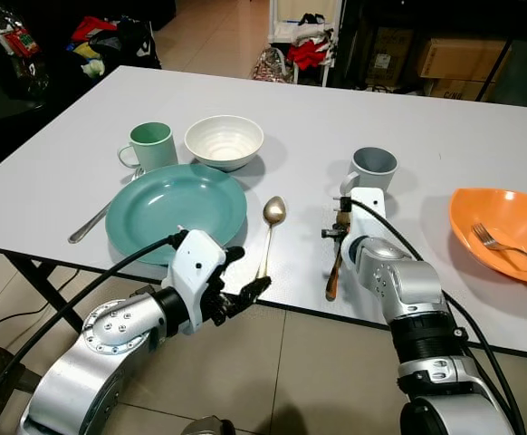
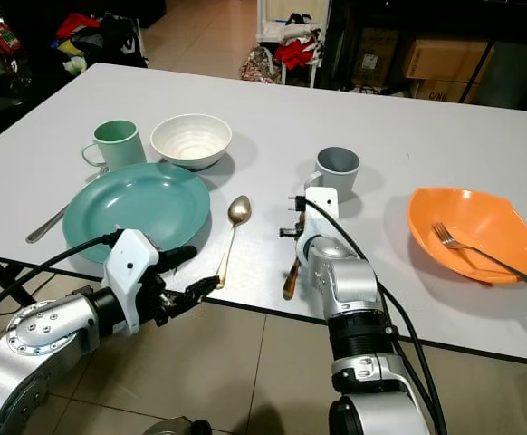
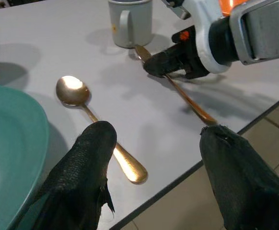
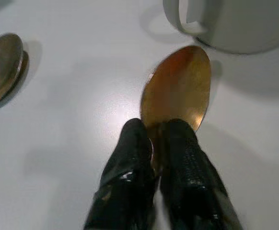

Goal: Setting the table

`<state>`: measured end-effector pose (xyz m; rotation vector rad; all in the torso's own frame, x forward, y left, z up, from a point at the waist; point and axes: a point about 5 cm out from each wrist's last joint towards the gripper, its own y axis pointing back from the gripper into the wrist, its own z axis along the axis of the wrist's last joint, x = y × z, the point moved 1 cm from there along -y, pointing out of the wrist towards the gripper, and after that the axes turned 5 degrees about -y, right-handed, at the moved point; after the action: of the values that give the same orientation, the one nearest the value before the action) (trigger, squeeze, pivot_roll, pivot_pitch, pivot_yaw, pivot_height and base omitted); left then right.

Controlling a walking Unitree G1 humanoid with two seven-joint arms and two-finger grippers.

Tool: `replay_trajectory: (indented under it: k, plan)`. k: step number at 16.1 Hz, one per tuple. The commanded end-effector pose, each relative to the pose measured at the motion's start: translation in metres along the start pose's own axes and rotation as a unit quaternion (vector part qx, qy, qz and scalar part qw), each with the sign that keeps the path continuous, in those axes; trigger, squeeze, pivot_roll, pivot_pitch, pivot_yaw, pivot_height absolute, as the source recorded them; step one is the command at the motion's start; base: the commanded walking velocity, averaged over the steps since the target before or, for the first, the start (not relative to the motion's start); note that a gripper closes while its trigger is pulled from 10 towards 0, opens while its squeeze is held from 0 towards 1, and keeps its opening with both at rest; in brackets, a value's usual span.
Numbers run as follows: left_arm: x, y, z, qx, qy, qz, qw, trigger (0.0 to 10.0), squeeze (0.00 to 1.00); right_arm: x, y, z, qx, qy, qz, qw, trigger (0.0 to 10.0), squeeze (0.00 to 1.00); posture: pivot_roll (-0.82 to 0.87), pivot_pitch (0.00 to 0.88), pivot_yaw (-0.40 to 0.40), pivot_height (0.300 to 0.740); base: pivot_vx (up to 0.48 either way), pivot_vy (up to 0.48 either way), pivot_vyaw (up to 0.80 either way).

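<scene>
We are pinching the copper spoon [image 4: 178,91] in the right gripper [image 4: 156,143], just beside the grey mug [image 1: 373,169]; left gripper [image 3: 158,143] is gaping empty.

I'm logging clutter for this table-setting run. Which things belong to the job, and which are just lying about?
Job: teal plate, white bowl, green mug, grey mug, orange bowl holding a fork, gold spoon, second spoon in the right gripper.

Lying about: cardboard boxes, clothes pile.

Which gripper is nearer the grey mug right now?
Right. The right gripper is shut on a copper spoon whose bowl lies just before the grey mug. The left gripper hangs open off the table edge.
</scene>
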<state>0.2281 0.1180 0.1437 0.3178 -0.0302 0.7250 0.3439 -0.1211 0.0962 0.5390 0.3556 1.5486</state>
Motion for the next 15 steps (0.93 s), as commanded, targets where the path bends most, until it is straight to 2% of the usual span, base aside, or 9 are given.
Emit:
replay_trajectory:
  k: [1,10,15]
  plan:
    - [-0.001,0.000,-0.003,0.007,0.004,-0.008,1.000,10.0,0.00,-0.003,0.000,-0.011,0.027,0.000,0.001,1.000,0.0,0.00,-0.03,0.009,0.029,0.740,0.000,0.000,0.00]
    - [-0.001,-0.004,-0.004,0.007,0.003,-0.016,1.000,10.0,0.00,-0.012,0.008,-0.009,0.021,-0.007,0.000,1.000,0.0,0.00,-0.05,0.007,0.038,0.740,0.000,0.000,0.00]
    - [-0.001,-0.002,-0.005,0.007,0.005,-0.013,1.000,10.0,0.00,-0.007,0.030,0.006,-0.018,0.014,0.043,0.999,0.0,0.00,-0.05,0.009,0.040,0.740,0.000,0.000,0.00]
